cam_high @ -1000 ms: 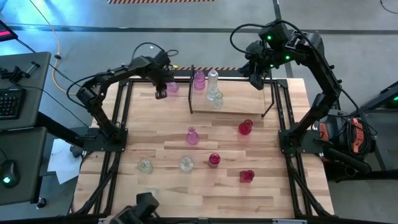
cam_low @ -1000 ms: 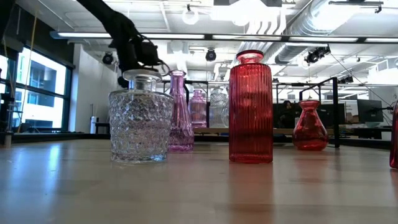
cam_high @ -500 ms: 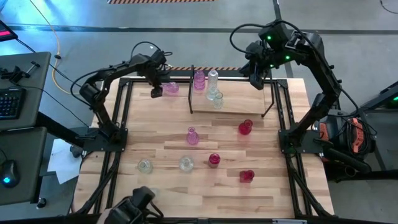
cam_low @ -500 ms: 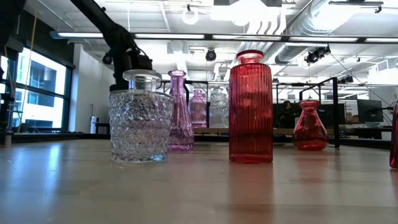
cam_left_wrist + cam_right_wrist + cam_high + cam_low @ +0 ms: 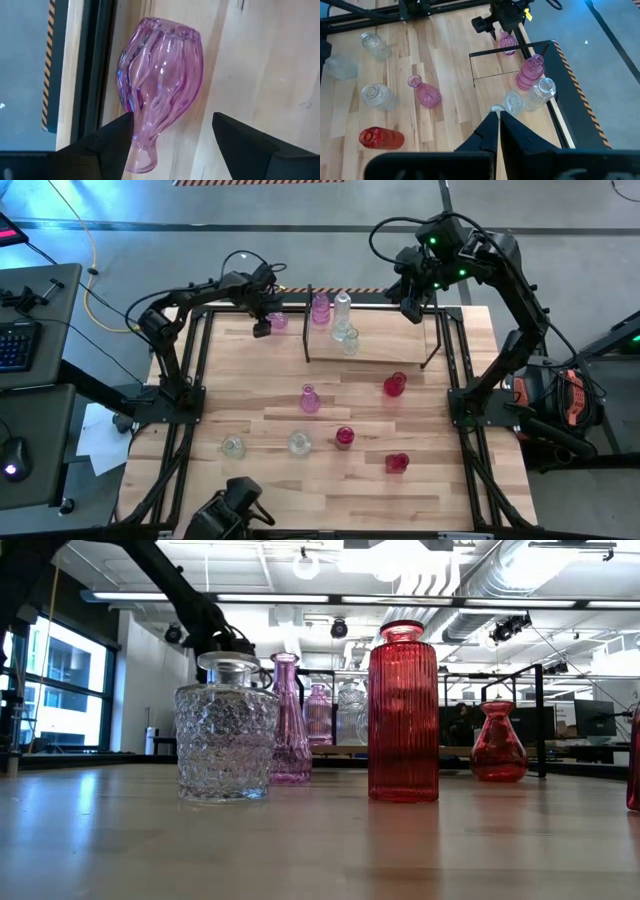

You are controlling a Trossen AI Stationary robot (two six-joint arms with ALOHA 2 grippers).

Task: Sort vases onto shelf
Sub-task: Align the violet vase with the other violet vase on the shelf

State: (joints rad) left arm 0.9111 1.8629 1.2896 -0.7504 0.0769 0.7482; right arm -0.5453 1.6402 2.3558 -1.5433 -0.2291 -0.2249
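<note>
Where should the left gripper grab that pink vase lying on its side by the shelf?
Probably across the narrow neck of the pink vase, coming from above. It lies tipped over, its body bulging and ribbed, so the neck looks easier. The left gripper is open, fingers either side.

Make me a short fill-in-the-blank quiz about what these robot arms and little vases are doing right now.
1. The pink vase under the left gripper is lying on its ____.
2. The shelf holds ____ vases.
3. The right gripper has its fingers ____.

Missing words: side; four; shut
</note>
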